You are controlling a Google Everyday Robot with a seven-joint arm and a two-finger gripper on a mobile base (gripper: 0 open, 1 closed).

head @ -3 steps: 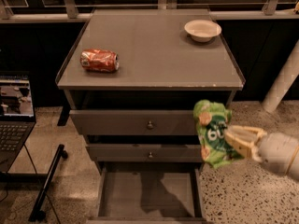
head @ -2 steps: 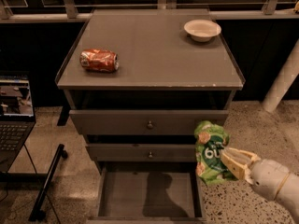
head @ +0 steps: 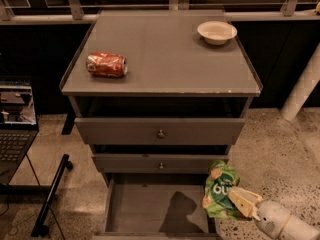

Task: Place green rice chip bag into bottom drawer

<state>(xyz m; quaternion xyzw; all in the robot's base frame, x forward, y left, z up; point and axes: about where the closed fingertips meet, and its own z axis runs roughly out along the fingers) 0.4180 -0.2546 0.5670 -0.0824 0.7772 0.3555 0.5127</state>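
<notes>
The green rice chip bag (head: 220, 190) is crinkled light green with a dark round logo. My gripper (head: 239, 202) is shut on it, coming in from the lower right. The bag hangs over the right edge of the bottom drawer (head: 150, 208), which is pulled open and shows a flat grey floor with the bag's shadow on it. The bag is above the drawer's right wall, not resting on the floor.
A crushed red-orange can (head: 106, 65) and a white bowl (head: 216, 32) sit on the grey cabinet top (head: 165, 59). Two shallower knobbed drawers (head: 160, 131) are above the open one. A laptop (head: 15, 121) on a stand is at left. A white post (head: 302, 91) stands at right.
My gripper and the bag have moved down and slightly left, from beside the upper drawers to the right edge of the open bottom drawer.
</notes>
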